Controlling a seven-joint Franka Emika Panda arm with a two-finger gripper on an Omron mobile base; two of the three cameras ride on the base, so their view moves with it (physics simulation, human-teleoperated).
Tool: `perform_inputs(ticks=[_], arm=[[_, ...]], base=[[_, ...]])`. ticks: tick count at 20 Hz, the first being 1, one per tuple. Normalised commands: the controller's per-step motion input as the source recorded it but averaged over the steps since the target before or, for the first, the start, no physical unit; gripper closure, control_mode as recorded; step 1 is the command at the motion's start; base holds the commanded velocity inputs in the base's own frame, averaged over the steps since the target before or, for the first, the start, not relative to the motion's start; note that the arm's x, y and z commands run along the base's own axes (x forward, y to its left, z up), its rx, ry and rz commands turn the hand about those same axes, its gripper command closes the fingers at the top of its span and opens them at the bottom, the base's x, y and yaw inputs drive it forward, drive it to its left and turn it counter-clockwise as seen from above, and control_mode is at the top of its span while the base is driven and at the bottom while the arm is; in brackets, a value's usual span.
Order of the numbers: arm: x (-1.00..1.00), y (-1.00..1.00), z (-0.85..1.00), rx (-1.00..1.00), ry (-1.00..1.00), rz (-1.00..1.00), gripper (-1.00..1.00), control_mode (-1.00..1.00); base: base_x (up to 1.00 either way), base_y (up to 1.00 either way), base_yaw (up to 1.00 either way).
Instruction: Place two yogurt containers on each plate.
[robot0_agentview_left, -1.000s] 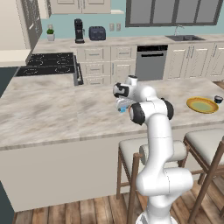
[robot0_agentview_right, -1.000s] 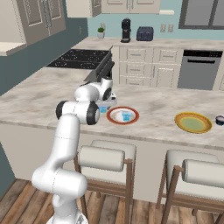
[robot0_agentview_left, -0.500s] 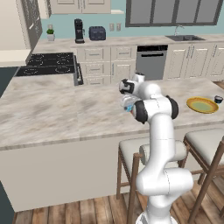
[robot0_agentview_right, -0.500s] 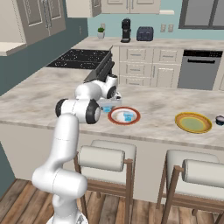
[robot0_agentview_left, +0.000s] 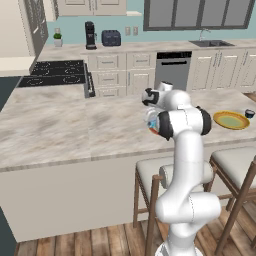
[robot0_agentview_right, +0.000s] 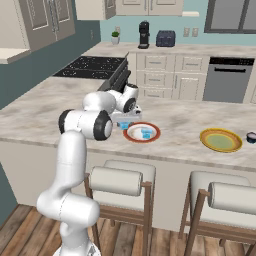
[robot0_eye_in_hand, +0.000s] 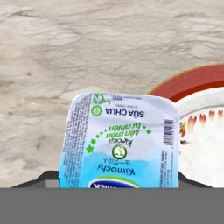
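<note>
The end effector (robot0_agentview_right: 125, 119) hangs low over the marble tabletop (robot0_agentview_right: 45, 115), just beside the red-rimmed white plate (robot0_agentview_right: 142, 133). In the hand view a pale blue yogurt cup (robot0_eye_in_hand: 120, 142) sits right before it, its foil lid facing the camera and its lower edge cut off; the finger tips are hidden, so I cannot tell whether the jaws clamp it or stand apart. The plate's rim lies just beside that cup. A second pale blue cup (robot0_agentview_right: 146, 133) stands on this plate. Well beyond, the yellow plate (robot0_agentview_right: 220, 139) lies bare, with a dark cup (robot0_agentview_right: 251, 137) next to it, too small to read.
</note>
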Motion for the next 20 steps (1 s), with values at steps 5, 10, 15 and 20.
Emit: perform_inputs(ticks=[5, 10, 15, 20], arm=[[-0.25, -0.13, 0.00, 0.00, 0.00, -0.03, 1.00, -1.00], [0.00, -0.18, 0.00, 0.00, 0.01, -0.03, 1.00, -1.00], [0.18, -0.09, 0.00, 0.00, 0.00, 0.00, 1.00, -1.00], [0.14, -0.09, -0.07, 0.00, 0.04, 0.00, 1.00, -1.00]], base=[[0.00, 0.00, 0.00], [0.00, 0.00, 0.00], [0.00, 0.00, 0.00], [0.00, 0.00, 0.00]])
